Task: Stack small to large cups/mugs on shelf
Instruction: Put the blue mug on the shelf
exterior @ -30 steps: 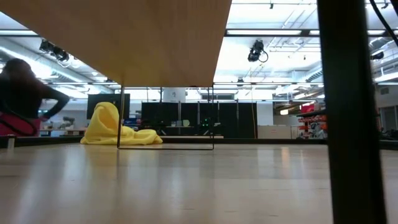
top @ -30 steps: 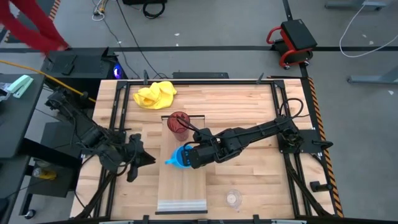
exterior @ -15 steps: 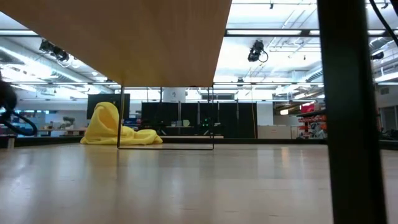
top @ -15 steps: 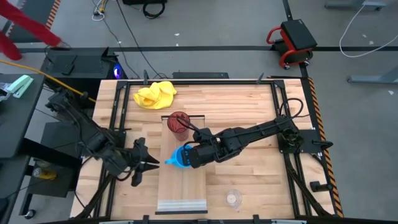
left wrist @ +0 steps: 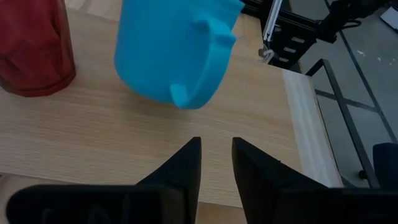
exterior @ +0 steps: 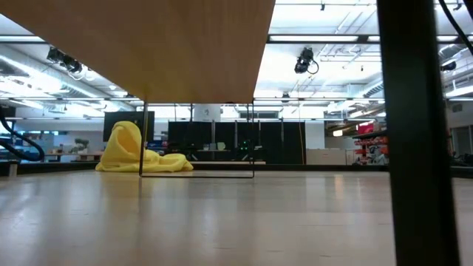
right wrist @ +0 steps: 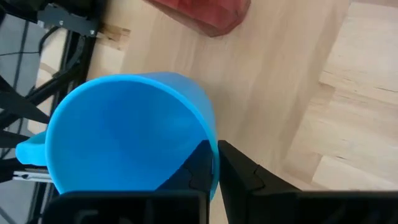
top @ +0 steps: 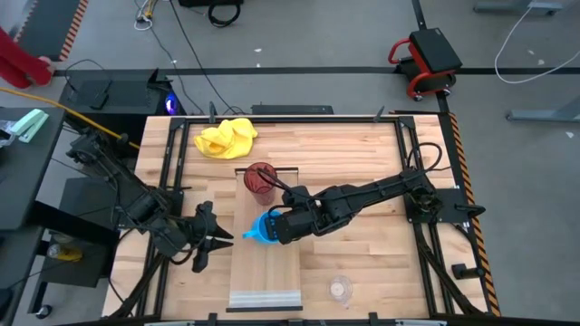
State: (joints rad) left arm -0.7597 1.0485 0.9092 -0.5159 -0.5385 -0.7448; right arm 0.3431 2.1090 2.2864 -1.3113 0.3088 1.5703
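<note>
On wood table, shelf, yellow cloth

The red tumbler is cut off (top missing), and the blue mug half hidden.

Three vessels are counted: one dark red tumbler, one blue mug and one clear glass cup. One pale shelf board is seen, and one yellow cloth. Two arms are counted, each with one gripper. One red-sleeved person, possibly, is glimpsed at the edge.
</note>
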